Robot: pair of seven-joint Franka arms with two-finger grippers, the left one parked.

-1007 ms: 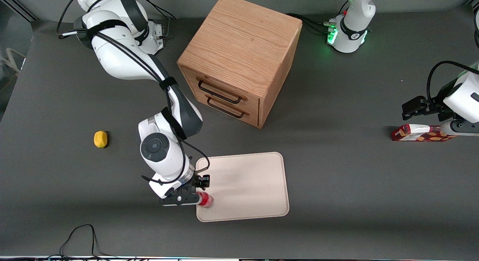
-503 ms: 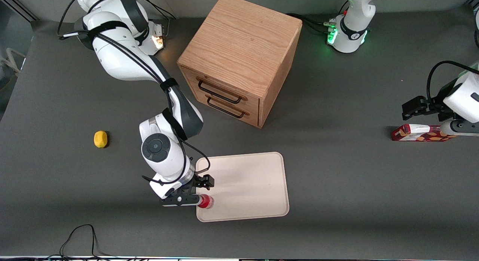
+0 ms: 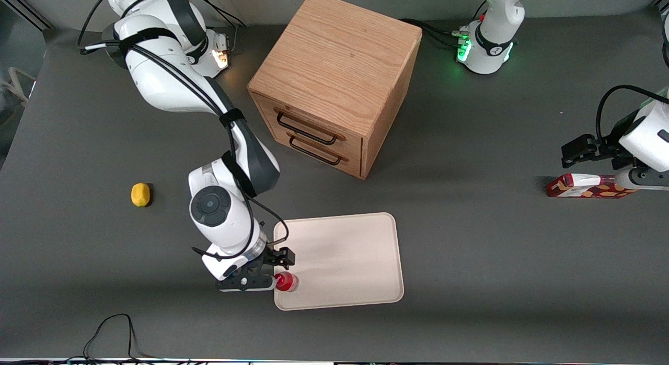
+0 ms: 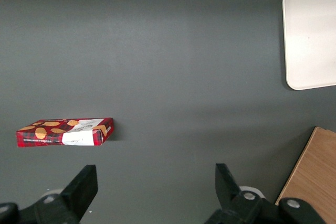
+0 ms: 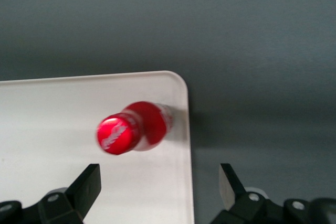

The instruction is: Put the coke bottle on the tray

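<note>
The coke bottle (image 3: 286,282), small and red with a red cap, stands upright on the cream tray (image 3: 345,260), in the tray's corner nearest the front camera at the working arm's end. In the right wrist view the bottle (image 5: 134,127) stands just inside the tray's rim (image 5: 181,93). My right gripper (image 3: 272,273) is open and empty, beside the bottle at the tray's edge and apart from it. In the right wrist view the gripper (image 5: 159,182) has its jaws wide apart, with the bottle clear of both fingers (image 5: 90,181).
A wooden two-drawer cabinet (image 3: 334,82) stands farther from the front camera than the tray. A yellow lemon (image 3: 140,194) lies toward the working arm's end. A flat red snack box (image 3: 585,186) lies toward the parked arm's end; it also shows in the left wrist view (image 4: 65,132).
My right gripper has let go of the bottle and risen a little. The bottle stays upright on the tray's corner.
</note>
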